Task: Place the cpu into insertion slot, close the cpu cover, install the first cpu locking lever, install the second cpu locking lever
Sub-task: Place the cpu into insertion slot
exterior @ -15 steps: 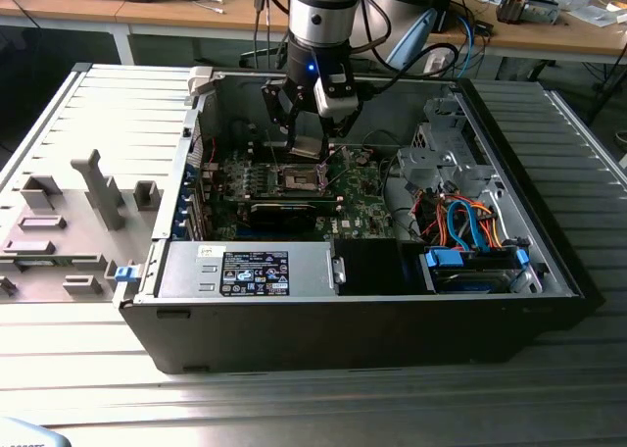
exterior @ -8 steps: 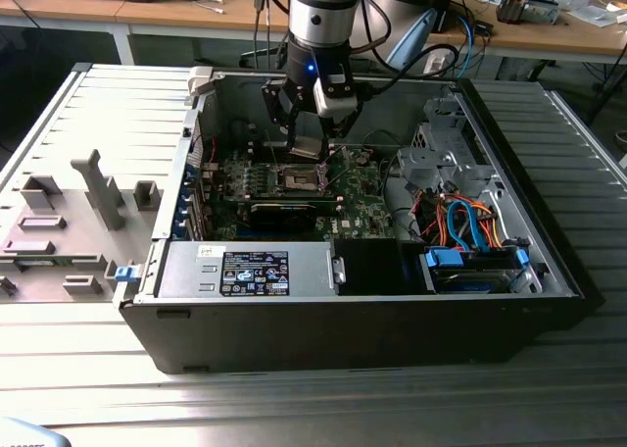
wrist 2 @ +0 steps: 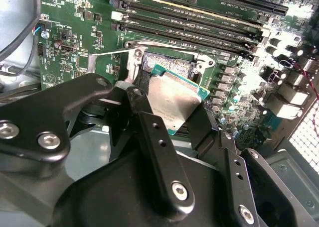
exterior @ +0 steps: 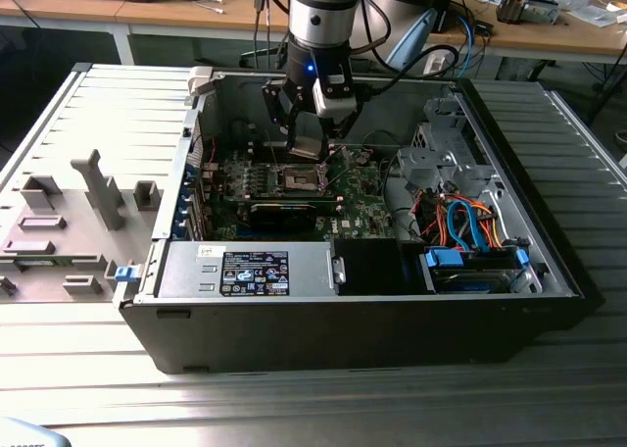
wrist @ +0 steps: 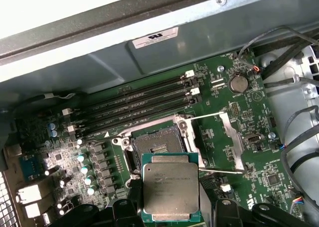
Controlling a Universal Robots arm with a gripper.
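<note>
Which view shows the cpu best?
First wrist view: the cpu faces the camera nearly flat-on. The second wrist view shows it slanted in the gripper; the exterior view, a small grey patch.

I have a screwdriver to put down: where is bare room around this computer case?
Bare ribbed table in front of the case and along the exterior view's right. Crowded: blocks stand on the grey plate at that view's left; inside, the gripper holds the chip over the socket.

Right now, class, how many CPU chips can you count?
1. The cpu is held in the gripper, close to the insertion slot; others could be hidden elsewhere.
</note>
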